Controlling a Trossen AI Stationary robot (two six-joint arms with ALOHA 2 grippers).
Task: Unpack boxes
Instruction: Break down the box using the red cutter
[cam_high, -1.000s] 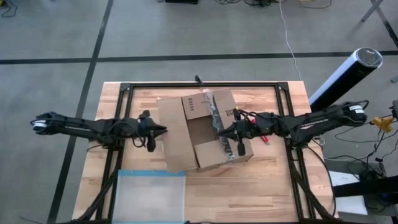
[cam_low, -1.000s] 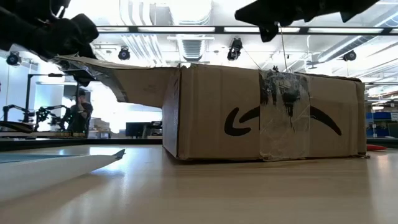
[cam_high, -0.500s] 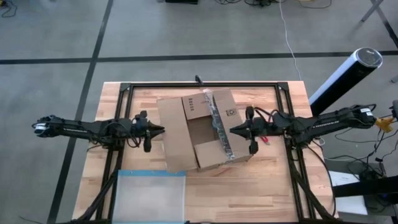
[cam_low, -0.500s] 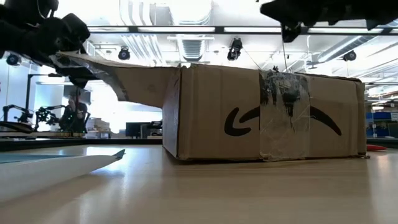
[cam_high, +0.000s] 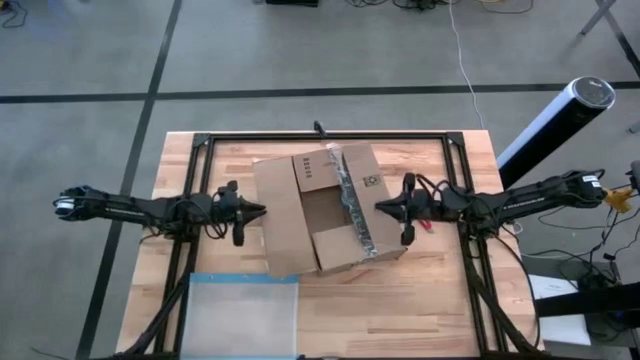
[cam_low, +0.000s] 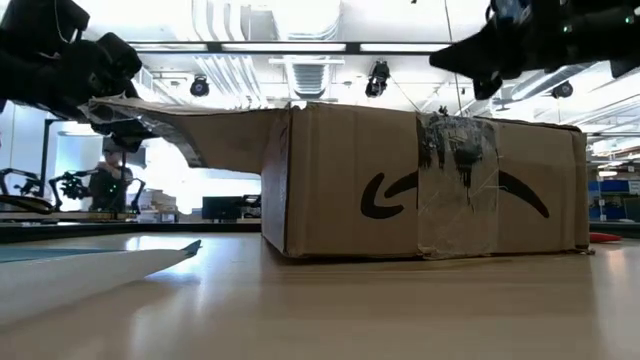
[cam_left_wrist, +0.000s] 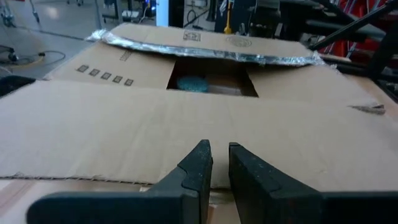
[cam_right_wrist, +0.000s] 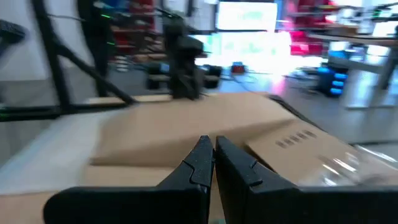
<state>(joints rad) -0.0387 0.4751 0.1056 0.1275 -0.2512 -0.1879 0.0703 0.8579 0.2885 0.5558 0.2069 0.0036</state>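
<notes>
1. pale wooden plank worktop (cam_high: 420, 300) carries a brown corrugated box (cam_high: 285, 215) at its middle, flaps spread, shiny tape along one.
2. left gripper (cam_high: 262, 209) sits empty at the left flap's edge.
3. right gripper (cam_high: 378, 206), fingers together, hangs empty above the box's right edge.

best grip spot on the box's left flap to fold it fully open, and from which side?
Grip the free outer edge of the left flap of the box, coming from the left. It juts out flat toward the left gripper, whose closed fingers already sit at that edge. The right gripper, also closed, waits above the box's right side.
</notes>
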